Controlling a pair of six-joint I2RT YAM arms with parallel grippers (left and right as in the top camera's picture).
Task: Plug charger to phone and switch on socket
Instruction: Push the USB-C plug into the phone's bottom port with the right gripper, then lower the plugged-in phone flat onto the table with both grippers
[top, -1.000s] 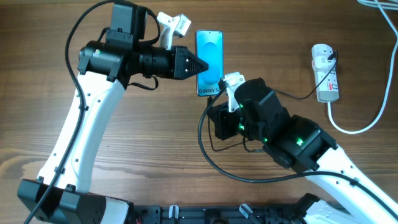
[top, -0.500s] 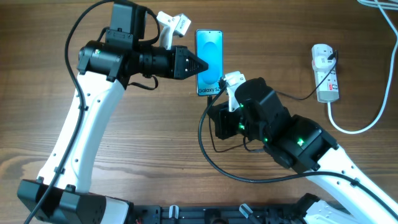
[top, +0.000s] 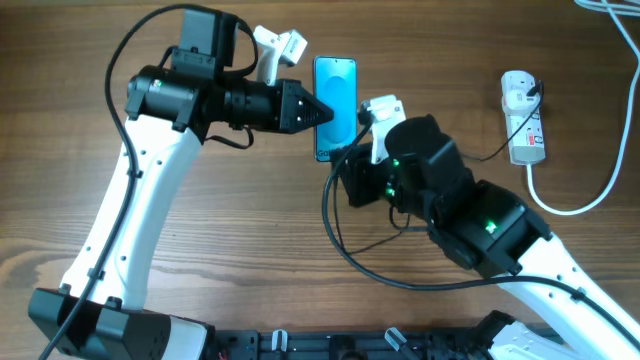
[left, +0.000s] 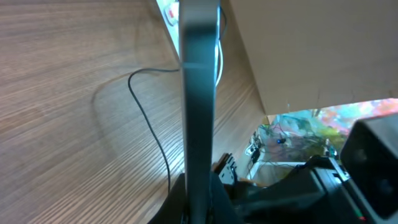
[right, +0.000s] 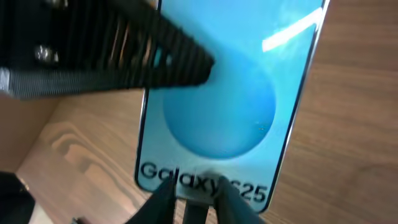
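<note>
The phone has a cyan screen and is held off the table. My left gripper is shut on its left edge. In the left wrist view the phone shows edge-on, rising from between the fingers. My right gripper is at the phone's lower end. In the right wrist view its fingers are opening around the charger's small plug tip, which touches the phone's edge below the "Galaxy S25" text. The thin black charger cable runs towards the white socket at the right.
The socket's white lead curves along the table's right side. My left gripper's black finger crosses the top left of the right wrist view. A thin black cable lies on the wood under the phone.
My right gripper has moved slightly up with the plug, to the phone's lower end. The left gripper has hardly shifted the phone.
</note>
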